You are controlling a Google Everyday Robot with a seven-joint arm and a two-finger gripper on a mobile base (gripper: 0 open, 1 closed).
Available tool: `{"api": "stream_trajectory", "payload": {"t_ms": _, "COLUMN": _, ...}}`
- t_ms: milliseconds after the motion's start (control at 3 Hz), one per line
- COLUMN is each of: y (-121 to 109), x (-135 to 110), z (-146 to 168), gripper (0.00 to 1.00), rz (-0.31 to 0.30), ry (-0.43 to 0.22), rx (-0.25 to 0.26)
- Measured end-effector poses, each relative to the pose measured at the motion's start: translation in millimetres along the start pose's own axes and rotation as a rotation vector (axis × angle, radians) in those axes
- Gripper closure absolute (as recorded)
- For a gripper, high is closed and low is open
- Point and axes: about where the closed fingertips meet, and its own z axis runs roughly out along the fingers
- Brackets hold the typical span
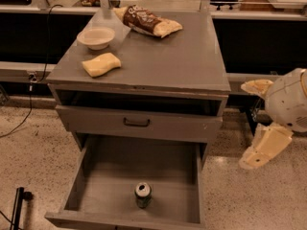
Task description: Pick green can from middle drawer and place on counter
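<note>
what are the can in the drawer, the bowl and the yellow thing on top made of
The green can looks like thin metal: shiny body, silver top. The bowl looks like pale ceramic or plastic, unclear which. The yellow sponge seems soft foam: matte, wavy edges. The claw, cream and plastic-looking, hangs right of the counter.

Cream gripper [254,124] beside grey counter [168,61]

Cannot make out any lettering on the snack bag [146,22] far on the counter [168,61] or the green can [143,195] in the near drawer [110,186], with the gripper [261,128] off right.
</note>
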Motion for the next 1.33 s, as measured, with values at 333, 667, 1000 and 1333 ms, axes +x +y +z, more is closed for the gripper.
{"api": "stream_trajectory", "payload": {"t_ms": 333, "y": 3, "x": -11, "z": 27, "gripper": 0.00, "rz": -0.063, "ry": -0.023, "rx": -0.131}}
{"api": "stream_trajectory", "payload": {"t_ms": 667, "y": 34, "x": -10, "z": 69, "gripper": 0.00, "rz": -0.104, "ry": -0.092, "rx": -0.309}}
{"api": "stream_trajectory", "payload": {"t_ms": 1000, "y": 64, "x": -3, "z": 129, "gripper": 0.00, "rz": -0.108, "ry": -0.185, "rx": -0.346}}
{"api": "stream_trajectory", "payload": {"t_ms": 1333, "y": 64, "x": -3, "z": 128, "gripper": 0.00, "rz": -0.109, "ry": -0.185, "rx": -0.348}}
